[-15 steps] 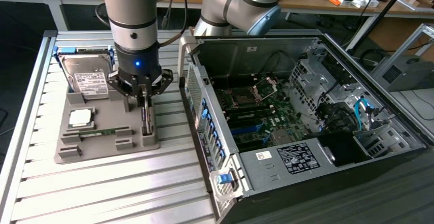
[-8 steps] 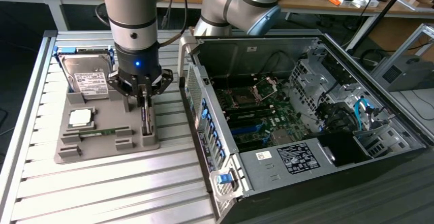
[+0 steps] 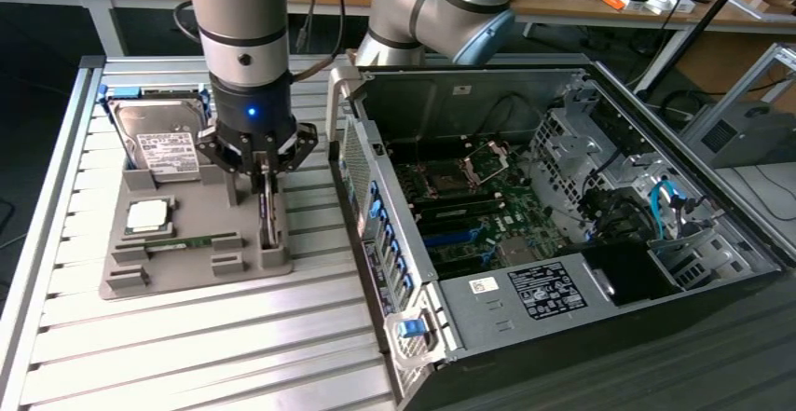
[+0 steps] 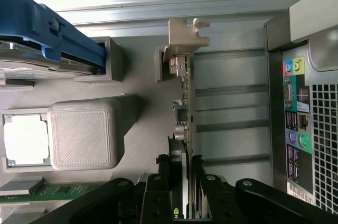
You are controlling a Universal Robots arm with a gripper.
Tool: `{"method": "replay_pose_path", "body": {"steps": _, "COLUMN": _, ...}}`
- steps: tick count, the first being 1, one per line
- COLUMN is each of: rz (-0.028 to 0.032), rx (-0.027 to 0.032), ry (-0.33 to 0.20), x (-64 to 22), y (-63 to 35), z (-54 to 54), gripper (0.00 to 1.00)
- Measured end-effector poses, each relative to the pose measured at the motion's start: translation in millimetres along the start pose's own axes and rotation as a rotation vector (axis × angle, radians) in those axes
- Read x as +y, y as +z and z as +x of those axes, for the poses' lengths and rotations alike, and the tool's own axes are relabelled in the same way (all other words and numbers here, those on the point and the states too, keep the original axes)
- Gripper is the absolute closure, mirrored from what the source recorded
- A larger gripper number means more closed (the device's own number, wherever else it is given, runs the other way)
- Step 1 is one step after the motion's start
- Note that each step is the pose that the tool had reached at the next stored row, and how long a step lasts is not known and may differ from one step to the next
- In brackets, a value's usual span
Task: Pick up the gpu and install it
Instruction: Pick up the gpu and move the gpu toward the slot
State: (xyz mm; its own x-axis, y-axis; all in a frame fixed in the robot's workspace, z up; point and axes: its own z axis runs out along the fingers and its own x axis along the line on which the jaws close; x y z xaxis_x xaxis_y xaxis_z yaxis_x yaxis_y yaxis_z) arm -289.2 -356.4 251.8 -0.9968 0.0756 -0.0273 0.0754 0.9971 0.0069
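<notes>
The black two-fingered pincer is partly closed, one finger against each face of the gpu, pinching it. The gpu is a thin flat green circuit board with small dark and silvery parts and a pale metal bracket at one end. It stands on edge in a slot of the grey moulded plastic tray, along the tray edge that faces the open black computer case.

On the same tray, beside the gpu on the side away from the case, lie a narrow green memory stick and a square silvery processor chip. A boxy silver hard drive with a white label rests in a blue frame at the tray's far end. The tray rests on a ribbed aluminium table.
</notes>
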Motion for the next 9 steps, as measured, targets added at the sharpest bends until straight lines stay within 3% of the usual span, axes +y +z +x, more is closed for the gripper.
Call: {"method": "replay_pose_path", "body": {"steps": 9, "rz": -0.0001, "rx": -0.0001, "ry": 0.000, "x": 0.0, "y": -5.7, "z": -0.1, "gripper": 0.73}}
